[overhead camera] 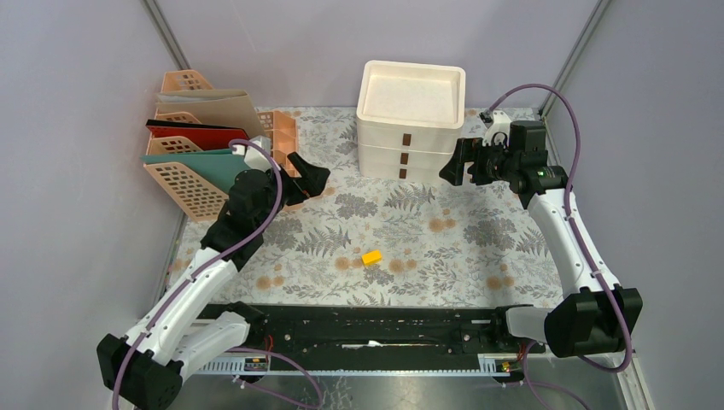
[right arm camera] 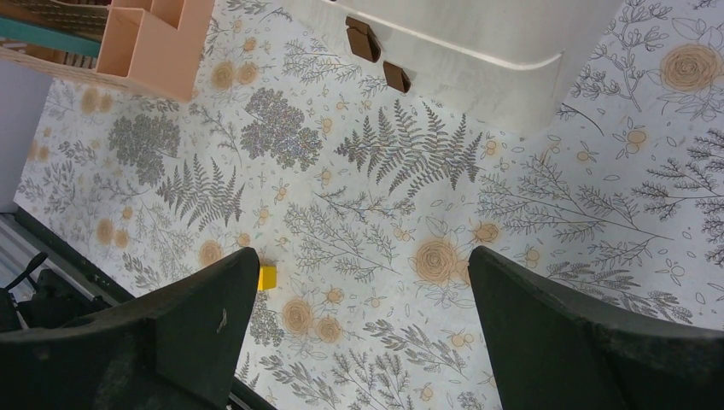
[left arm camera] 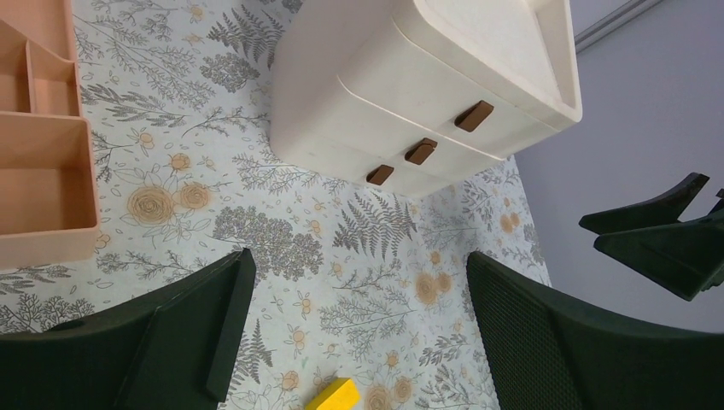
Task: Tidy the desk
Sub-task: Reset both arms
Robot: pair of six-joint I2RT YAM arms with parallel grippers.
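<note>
The tabletop (overhead camera: 487, 256) stretched ahead of both arm bases and looked mostly tidy. Folders stood in the peach file rack (overhead camera: 183, 184) at its left rear, and the white drawer unit (overhead camera: 411, 120) at the back had its three drawers shut. One small yellow block (overhead camera: 370, 256) lay loose near the front middle, well apart from everything. The left fingers (overhead camera: 309, 175) and right fingers (overhead camera: 455, 166) hung spread wide and empty above the cloth, so stowing that block seemed the work left.
</note>
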